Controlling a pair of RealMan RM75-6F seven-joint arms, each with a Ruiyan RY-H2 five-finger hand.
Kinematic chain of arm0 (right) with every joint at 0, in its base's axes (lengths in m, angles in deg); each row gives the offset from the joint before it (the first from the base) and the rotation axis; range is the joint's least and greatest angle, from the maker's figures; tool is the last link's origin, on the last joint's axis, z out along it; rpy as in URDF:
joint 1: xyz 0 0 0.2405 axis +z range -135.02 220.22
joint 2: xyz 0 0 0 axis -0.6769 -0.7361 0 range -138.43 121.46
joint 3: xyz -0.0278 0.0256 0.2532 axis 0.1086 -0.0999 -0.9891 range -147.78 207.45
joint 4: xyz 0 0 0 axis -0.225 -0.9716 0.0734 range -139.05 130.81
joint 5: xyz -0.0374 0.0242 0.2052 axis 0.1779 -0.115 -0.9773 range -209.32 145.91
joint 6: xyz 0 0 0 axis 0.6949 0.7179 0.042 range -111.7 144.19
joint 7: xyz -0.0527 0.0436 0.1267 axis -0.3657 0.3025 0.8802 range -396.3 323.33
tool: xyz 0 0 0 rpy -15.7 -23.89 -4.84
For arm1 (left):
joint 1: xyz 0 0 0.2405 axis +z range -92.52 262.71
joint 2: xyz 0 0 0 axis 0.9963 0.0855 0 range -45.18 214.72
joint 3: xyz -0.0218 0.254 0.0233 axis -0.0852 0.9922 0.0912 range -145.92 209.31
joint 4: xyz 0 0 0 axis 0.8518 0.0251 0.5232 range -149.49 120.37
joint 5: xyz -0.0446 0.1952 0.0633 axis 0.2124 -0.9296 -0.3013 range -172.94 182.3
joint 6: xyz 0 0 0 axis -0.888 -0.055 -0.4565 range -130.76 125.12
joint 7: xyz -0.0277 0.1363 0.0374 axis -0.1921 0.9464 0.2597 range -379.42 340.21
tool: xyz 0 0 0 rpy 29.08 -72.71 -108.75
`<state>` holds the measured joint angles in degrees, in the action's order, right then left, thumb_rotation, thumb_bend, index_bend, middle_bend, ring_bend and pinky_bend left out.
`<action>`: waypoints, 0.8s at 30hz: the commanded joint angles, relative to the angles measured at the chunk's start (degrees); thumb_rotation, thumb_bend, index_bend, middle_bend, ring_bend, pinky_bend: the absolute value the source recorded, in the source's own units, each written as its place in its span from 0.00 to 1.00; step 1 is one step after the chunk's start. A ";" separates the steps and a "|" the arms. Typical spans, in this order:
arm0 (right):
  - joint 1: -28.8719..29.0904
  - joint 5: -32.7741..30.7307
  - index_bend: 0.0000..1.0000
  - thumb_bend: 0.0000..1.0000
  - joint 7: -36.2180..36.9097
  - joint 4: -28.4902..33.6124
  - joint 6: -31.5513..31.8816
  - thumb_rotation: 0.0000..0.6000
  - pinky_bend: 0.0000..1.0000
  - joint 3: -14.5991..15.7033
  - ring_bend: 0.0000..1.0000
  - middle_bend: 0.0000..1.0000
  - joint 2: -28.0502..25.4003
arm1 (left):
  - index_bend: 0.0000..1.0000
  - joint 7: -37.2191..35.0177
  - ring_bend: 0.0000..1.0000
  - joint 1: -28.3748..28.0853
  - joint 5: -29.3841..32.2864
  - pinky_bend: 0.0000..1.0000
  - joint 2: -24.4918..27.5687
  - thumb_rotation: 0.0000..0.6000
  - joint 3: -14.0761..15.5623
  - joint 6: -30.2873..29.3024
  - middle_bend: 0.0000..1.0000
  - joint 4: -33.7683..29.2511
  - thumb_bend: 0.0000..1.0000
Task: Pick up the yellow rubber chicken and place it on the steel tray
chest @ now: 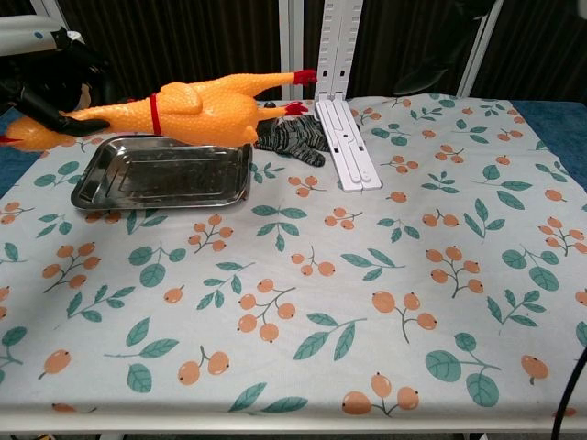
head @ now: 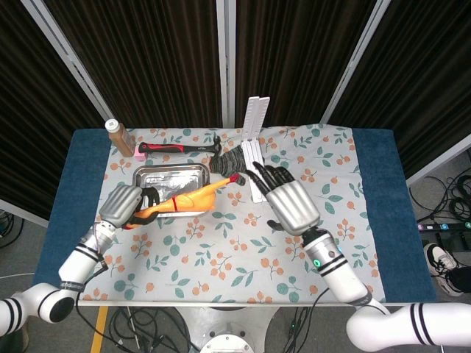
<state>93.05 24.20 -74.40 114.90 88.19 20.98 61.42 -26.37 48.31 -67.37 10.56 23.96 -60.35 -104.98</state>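
Note:
The yellow rubber chicken (head: pixel 185 200) (chest: pixel 188 111) hangs in the air over the steel tray (head: pixel 147 176) (chest: pixel 138 188), its red feet pointing right. My left hand (head: pixel 121 207) (chest: pixel 50 87) grips it by the neck at the tray's left end. My right hand (head: pixel 288 202) is off the chicken, fingers spread, above the cloth to the right of the white rack; the chest view shows only part of it.
A white folding rack (head: pixel 255 151) (chest: pixel 344 110) stands right of the tray, with a grey striped cloth (head: pixel 234 163) (chest: pixel 293 142) beside it. A red-handled hammer (head: pixel 180 148) and a brown bottle (head: pixel 118 137) lie behind the tray.

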 commanded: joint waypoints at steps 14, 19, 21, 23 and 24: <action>-9.53 8.35 0.00 0.00 10.08 -1.03 1.27 1.00 0.15 2.86 0.08 0.00 -8.35 | 0.71 -1.76 0.45 -3.38 7.09 0.50 -13.88 1.00 -3.86 7.18 0.67 22.50 0.66; -10.78 8.81 0.00 0.00 10.62 -1.83 0.96 1.00 0.15 2.70 0.08 0.00 -8.43 | 0.59 2.17 0.37 -3.97 9.86 0.49 -15.45 1.00 -4.18 8.66 0.56 25.06 0.64; -11.24 8.86 0.00 0.00 11.01 -2.08 0.93 1.00 0.15 2.54 0.08 0.00 -8.46 | 0.52 3.23 0.34 -3.89 10.94 0.47 -15.72 1.00 -4.28 9.02 0.52 25.35 0.60; -11.74 8.88 0.00 0.00 11.59 -2.39 0.82 1.00 0.15 2.33 0.08 0.00 -8.50 | 0.44 4.65 0.30 -3.72 11.82 0.46 -15.79 1.00 -4.15 9.21 0.46 25.27 0.55; -11.94 8.90 0.00 0.00 11.81 -2.51 0.76 1.00 0.15 2.25 0.08 0.00 -8.51 | 0.40 5.30 0.28 -3.65 12.19 0.45 -15.78 1.00 -4.10 9.26 0.42 25.15 0.52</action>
<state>81.23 33.08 -62.71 112.49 89.01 23.31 52.93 -21.85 44.57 -55.82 -5.05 19.83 -51.36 -79.85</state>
